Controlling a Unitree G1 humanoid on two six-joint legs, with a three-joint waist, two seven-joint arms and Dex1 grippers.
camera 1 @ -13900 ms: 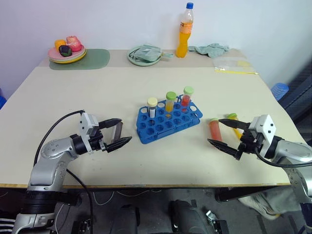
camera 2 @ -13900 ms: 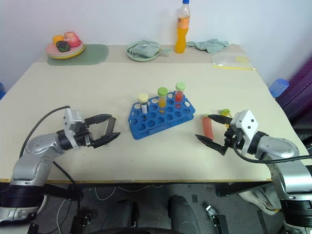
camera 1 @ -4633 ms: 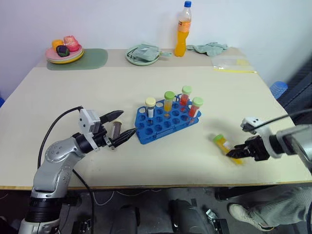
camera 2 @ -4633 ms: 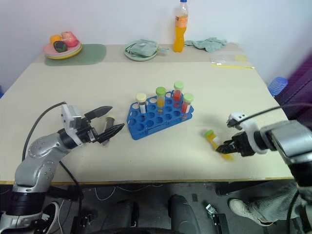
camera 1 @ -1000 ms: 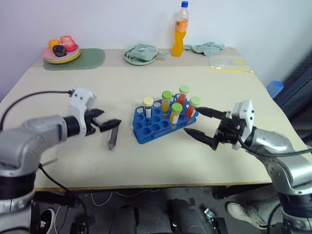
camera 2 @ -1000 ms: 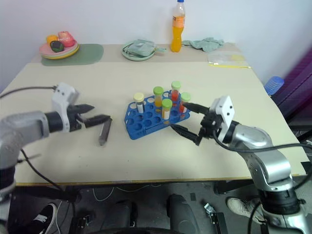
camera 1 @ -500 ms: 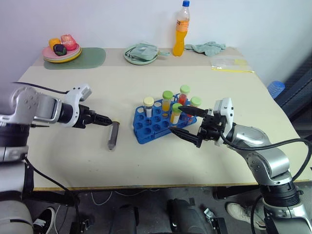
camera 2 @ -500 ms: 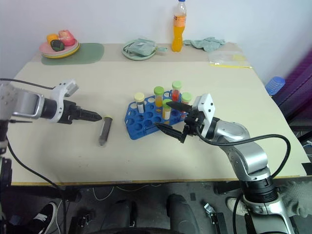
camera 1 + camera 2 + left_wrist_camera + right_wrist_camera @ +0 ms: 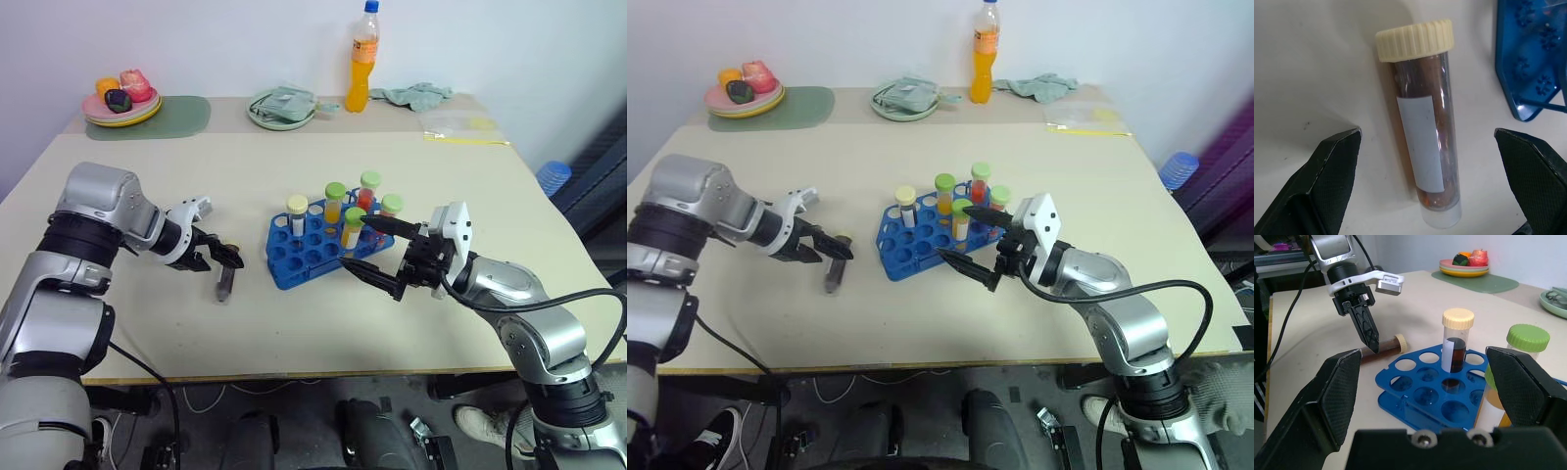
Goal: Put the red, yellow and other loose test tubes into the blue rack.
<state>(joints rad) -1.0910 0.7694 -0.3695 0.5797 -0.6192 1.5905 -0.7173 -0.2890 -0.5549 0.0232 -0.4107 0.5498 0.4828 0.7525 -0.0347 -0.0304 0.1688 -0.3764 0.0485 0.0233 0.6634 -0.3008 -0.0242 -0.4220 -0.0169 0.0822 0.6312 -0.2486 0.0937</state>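
Left arm reaching in from the table's left side, bent at the elbow, left gripper (image 9: 227, 254) tilted steeply down toward the table (image 9: 294, 323) and aimed toward the blue rack (image 9: 294, 262). Jaws spread wide, one finger (image 9: 1334, 171) on each side of the brown tube (image 9: 1422, 147), neither touching it.

Brown tube lying flat on the table just beside the rack's left edge, apart from it. Long axis running roughly away from the robot, cream cap (image 9: 231, 246) at the far end, rounded bottom pointing back toward the table's near edge. White label facing up.

Right arm stretched in from the right, right gripper (image 9: 367, 253) held about level, pointing left toward the rack's near right corner. Jaws wide apart, holding nothing, fingertips already at the rack.

Standing upright in the rack: a cream-capped tube (image 9: 298, 214), a yellow tube (image 9: 352, 227) with green cap, a red tube (image 9: 388, 212) with green cap, and two more green-capped tubes behind.
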